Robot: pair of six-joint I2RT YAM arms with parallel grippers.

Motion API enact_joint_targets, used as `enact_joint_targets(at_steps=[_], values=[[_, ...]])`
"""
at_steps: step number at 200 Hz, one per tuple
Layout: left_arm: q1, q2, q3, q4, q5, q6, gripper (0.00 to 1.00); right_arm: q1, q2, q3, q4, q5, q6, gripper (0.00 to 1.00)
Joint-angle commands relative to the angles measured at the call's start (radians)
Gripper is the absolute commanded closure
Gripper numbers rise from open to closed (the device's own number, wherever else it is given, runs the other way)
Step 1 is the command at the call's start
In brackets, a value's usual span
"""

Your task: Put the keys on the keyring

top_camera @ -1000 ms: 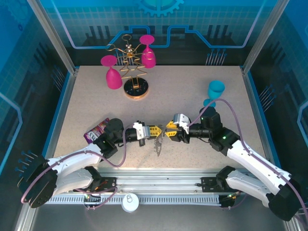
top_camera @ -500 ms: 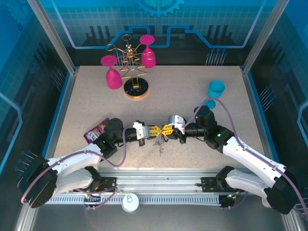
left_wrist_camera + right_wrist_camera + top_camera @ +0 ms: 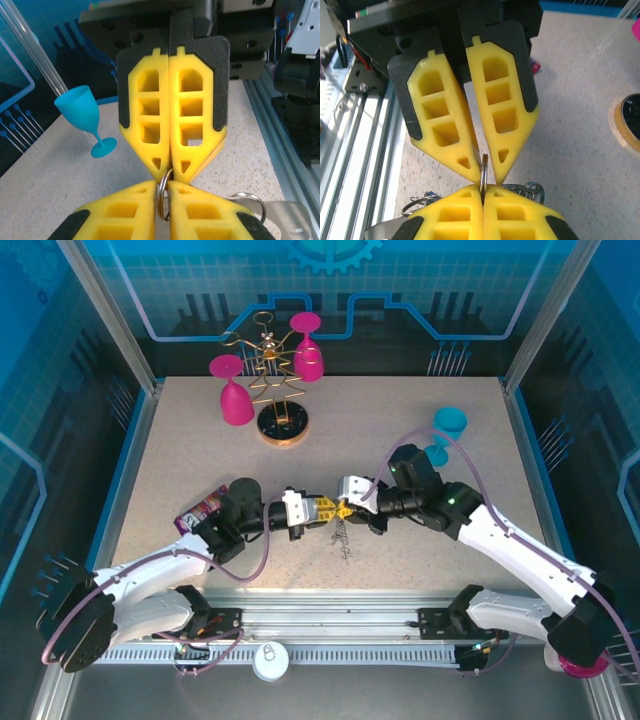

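**Top external: 2 grippers meet tip to tip at the keyring**

Top external view puts the left gripper (image 3: 330, 510) and the right gripper (image 3: 346, 505) nose to nose just below the centre of the frame, over the speckled table (image 3: 380, 430). A thin grey tangle (image 3: 343, 538) shows directly under the tips, its pieces too small to tell apart.

In the right wrist view, the right fingers (image 3: 512, 220) at the bottom edge are pressed together. They pinch the keyring (image 3: 484, 170), which stands edge-on at centre. Above it the left arm's 2 fingers (image 3: 505, 120) stand slightly parted. The ring sits between their tips with a sliver of gap on 1 side.

The left wrist view has a turquoise goblet (image 3: 77, 107) upright at centre left.
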Motion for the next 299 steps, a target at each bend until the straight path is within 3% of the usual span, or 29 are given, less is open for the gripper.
enact_joint_targets(at_steps=[1, 23, 48, 59, 66, 79, 99, 160, 245, 299], values=[[-0.011, 0.003, 0.038, -0.114, -0.009, 0.054, 0.90, 0.065, 0.048, 0.104, -0.166, 0.058, -0.083, 1.00], [-0.010, 0.004, 0.044, -0.134, -0.003, 0.062, 1.00, 0.088, 0.092, 0.163, -0.217, 0.075, -0.086, 1.00], [-0.011, -0.007, 0.030, -0.118, 0.001, 0.065, 1.00, 0.063, 0.069, 0.151, -0.160, 0.083, -0.010, 1.00], [-0.011, -0.016, 0.009, -0.074, 0.007, 0.058, 1.00, 0.022, 0.024, 0.108, -0.091, 0.081, 0.069, 0.78], [-0.011, -0.021, -0.007, -0.040, 0.010, 0.048, 1.00, -0.010, -0.008, 0.077, -0.052, 0.057, 0.112, 0.70], [-0.010, -0.023, -0.031, 0.029, 0.015, 0.024, 1.00, -0.059, -0.061, 0.013, 0.010, -0.005, 0.189, 0.63], [-0.011, -0.024, -0.059, 0.115, 0.019, -0.002, 1.00, -0.077, -0.110, -0.056, 0.058, -0.051, 0.257, 0.61], [-0.010, -0.023, -0.076, 0.169, 0.003, -0.022, 1.00, -0.076, -0.105, -0.113, 0.131, -0.131, 0.366, 0.63], [-0.010, -0.029, -0.091, 0.206, 0.003, -0.031, 1.00, -0.076, -0.043, -0.105, 0.095, -0.132, 0.353, 0.83], [-0.008, -0.015, -0.105, 0.282, 0.039, -0.077, 1.00, -0.076, -0.031, -0.144, 0.145, -0.157, 0.362, 0.87]])
